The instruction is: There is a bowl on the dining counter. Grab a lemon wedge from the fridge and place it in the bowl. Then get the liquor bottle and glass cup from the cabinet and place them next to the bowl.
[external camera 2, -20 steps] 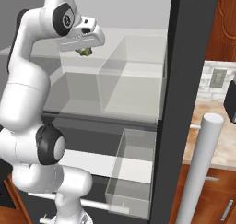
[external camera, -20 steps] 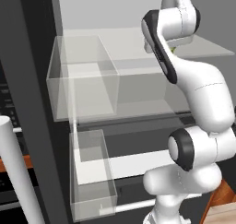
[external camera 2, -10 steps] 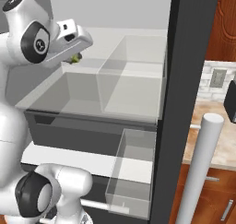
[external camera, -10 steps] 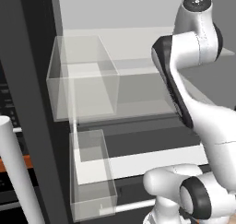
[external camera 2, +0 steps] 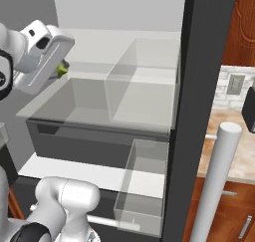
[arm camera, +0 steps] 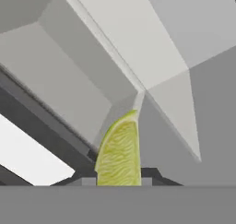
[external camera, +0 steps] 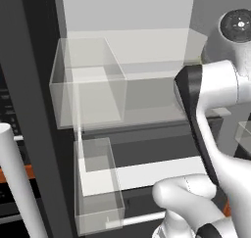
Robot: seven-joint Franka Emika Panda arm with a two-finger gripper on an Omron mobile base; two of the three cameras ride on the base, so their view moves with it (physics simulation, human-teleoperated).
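The fridge (external camera 2: 205, 71) stands open in front of me, its pale shelves and clear bins showing. My gripper (external camera 2: 61, 70) hangs at the left of the right base view, just above the front of the glass shelf, and is shut on the lemon wedge (external camera 2: 63, 68). In the hand view the yellow-green lemon wedge (arm camera: 119, 154) stands upright between the dark fingertips (arm camera: 148, 180) of the gripper (arm camera: 118, 180), with a corner of the fridge's inner walls behind it. The bowl, dining counter, liquor bottle, glass cup and cabinet are out of view.
A clear bin (external camera: 88, 90) hangs on the open fridge door, and a smaller clear bin (external camera: 98, 188) hangs lower. A pale bar handle (external camera 2: 215, 186) rises at the right, another (external camera: 19, 183) at the left. Wood cabinets and a wall counter (external camera 2: 239, 151) lie beyond the fridge's edge.
The arm has swung back toward the base, carrying the wedge out from over the shelf, to the left and a little lower in the right base view. The grip is unchanged.
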